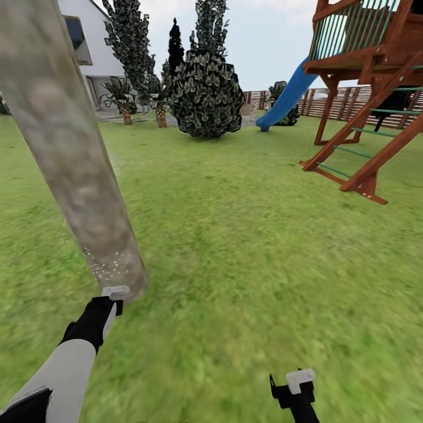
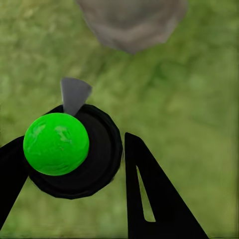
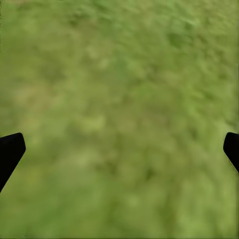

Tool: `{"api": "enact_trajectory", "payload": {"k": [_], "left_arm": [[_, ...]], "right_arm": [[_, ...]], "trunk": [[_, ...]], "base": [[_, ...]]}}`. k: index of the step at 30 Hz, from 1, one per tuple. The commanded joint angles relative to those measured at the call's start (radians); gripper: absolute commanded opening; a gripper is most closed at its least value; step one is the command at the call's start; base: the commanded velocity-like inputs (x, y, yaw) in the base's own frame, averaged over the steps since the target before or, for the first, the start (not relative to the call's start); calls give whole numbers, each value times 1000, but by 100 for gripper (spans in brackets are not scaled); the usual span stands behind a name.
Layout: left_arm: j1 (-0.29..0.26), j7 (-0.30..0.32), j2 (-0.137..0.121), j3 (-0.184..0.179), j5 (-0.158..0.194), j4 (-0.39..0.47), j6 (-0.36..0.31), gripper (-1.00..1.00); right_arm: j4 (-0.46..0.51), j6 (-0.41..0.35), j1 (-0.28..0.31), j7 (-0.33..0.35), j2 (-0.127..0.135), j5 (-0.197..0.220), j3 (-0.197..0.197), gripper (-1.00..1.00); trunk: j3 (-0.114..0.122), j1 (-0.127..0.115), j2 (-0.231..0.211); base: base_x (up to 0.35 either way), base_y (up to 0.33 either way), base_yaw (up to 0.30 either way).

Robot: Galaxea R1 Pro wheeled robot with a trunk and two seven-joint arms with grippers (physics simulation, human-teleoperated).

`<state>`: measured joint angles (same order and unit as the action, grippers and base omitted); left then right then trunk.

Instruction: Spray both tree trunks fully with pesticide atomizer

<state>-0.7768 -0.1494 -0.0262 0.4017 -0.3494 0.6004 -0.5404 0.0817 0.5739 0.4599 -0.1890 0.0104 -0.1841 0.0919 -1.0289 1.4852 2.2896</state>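
Pinching the pesticide atomizer (image 2: 69,152) between its fingers, the left gripper (image 1: 111,299) holds the nozzle just beside the base of the tree trunk (image 1: 70,158), where white pesticide (image 1: 108,264) specks dot only the lowest part, so spraying seems underway and likely needs sweeping upward next, while the right gripper (image 3: 119,149) hangs spread over the grass (image 1: 252,247).

The tree trunk (image 1: 70,164) ahead of the left claw (image 2: 74,159) runs off the picture's top, crown unseen; grass (image 3: 119,119) under the right claw (image 3: 119,149) is blurred.

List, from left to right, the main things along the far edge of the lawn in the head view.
White house → short palms → round dark bush → blue slide → wooden play tower.
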Motion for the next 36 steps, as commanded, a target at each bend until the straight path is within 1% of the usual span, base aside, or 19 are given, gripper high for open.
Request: {"api": "enact_trajectory", "payload": {"k": [1, 8, 9, 11, 14, 15, 17, 19, 20, 21, 22, 23, 26, 27, 28, 30, 31, 34, 36], "left_arm": [[-1, -1, 1, 2, -2, 1, -4, -100], [-4, 1, 5, -1, -1, 11, -5, -100], [-11, 1, 18, -3, -1, 14, -6, -100], [-40, 4, 60, -5, -2, 22, -12, -100], [-107, 6, 78, -4, -2, 22, -18, -100], [-136, 6, 76, -4, -2, 22, -19, -100], [-162, 10, 48, 2, -4, 22, -22, -100], [-158, 15, -21, 3, 0, 16, -21, -100], [-156, 15, -27, 1, 0, 14, -21, -100], [-159, 15, 0, -2, -1, 10, -21, -100], [-165, 11, 50, -4, -4, 9, -21, -100], [-178, 9, 119, -13, -4, 17, -25, -100], [-204, 13, 117, -16, -3, 20, -70, -100], [-205, 15, 96, -16, -3, 21, -76, -100], [-203, 18, 64, -13, -1, 21, -79, -100], [-206, 20, 36, -11, -1, 21, -82, -100], [-208, 20, 36, -14, 0, 21, -82, -100], [-235, 19, 75, -15, 0, 20, -82, -100], [-250, 19, 85, -15, 0, 19, -82, -100]], "right_arm": [[0, 0, 0, -10, 0, -6, 8, 100], [0, 0, 0, -10, 1, -6, 8, 100], [0, 0, 0, -10, 1, -6, 8, 100], [0, 0, 0, -10, 2, -6, 8, 100], [0, 0, 0, -10, 2, -6, 8, 100], [0, 0, 0, -10, 2, -6, 8, 100], [0, 0, 0, -10, 2, -6, 8, 100], [0, 0, 0, -10, 2, -6, 8, 100], [0, 0, 0, -10, 2, -6, 8, 100], [0, 0, 0, -10, 2, -6, 8, 100], [0, 0, 0, -10, 2, -6, 8, 100], [0, 0, 0, -10, 2, -6, 8, 100], [0, 1, 0, -10, 3, -6, 8, 100], [0, 1, 0, -10, 3, -6, 8, 100], [0, 1, 0, -10, 3, -6, 8, 100], [0, 1, 0, -10, 3, -6, 8, 100], [0, 1, 0, -10, 3, -6, 8, 100], [0, 0, 0, -10, 5, -6, 8, 100], [0, 0, 0, -10, 4, -6, 8, 100]], "trunk": [[-1, 0, 0], [-1, 0, 0], [-1, 0, 0], [-1, 0, 0], [-1, 0, 0], [-1, 0, 0], [-1, 0, 0], [-1, 0, 0], [-1, 0, 0], [-1, 0, 0], [-1, 0, 0], [-1, 0, 0], [-1, 0, 0], [-1, 0, 0], [-1, 0, 0], [-1, 0, 0], [-1, 0, 0], [-1, 0, 0], [-1, 0, 0]], "base": [[0, -274, 273], [63, -145, 276], [4, -7, 277], [1, -2, 277], [0, 0, 277], [0, 0, 277], [0, 0, 276], [0, 0, 262], [0, 0, 248], [0, 0, 233], [0, 0, 221], [0, 0, 58], [0, 0, 17], [0, 0, 3], [0, 0, 1], [0, 0, 0], [0, 0, 0], [0, 0, 0], [0, 0, 0]]}}
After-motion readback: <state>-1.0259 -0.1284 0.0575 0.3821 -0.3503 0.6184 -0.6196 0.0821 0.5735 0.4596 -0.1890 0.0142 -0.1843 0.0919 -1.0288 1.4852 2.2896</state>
